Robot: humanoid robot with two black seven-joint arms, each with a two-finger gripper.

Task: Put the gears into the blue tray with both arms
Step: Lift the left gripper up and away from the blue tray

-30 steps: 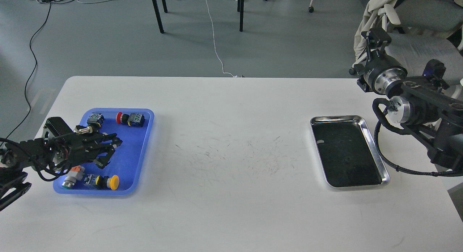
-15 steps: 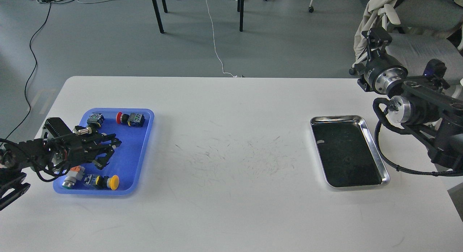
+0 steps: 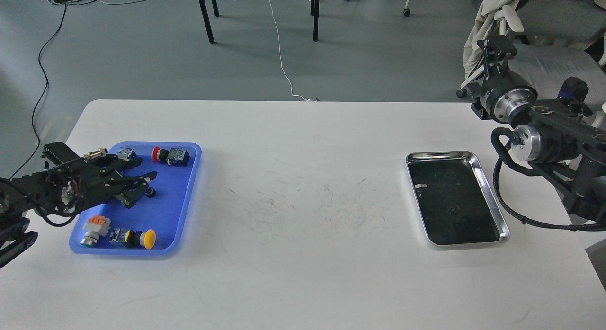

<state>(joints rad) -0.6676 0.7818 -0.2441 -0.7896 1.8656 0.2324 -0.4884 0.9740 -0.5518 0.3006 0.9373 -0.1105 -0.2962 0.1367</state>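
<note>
The blue tray (image 3: 171, 211) lies at the table's left. On its floor, just right of my left gripper's tips, rests a tiny black gear (image 3: 150, 192). My left gripper (image 3: 143, 170) hovers over the tray's middle, its fingers spread and holding nothing. My right gripper (image 3: 495, 47) is raised past the table's far right corner, pointing away, and its fingers cannot be told apart. No other gears show.
Push-button switches lie in the blue tray: a red-capped one (image 3: 166, 155) at the back, a yellow-capped one (image 3: 138, 238) and a green one (image 3: 93, 228) at the front. A shiny steel tray (image 3: 493, 198) with a dark inside sits at the right.
My left gripper has lifted and drawn back to the left, uncovering a gear on the tray floor. The right gripper has shifted slightly right.
</note>
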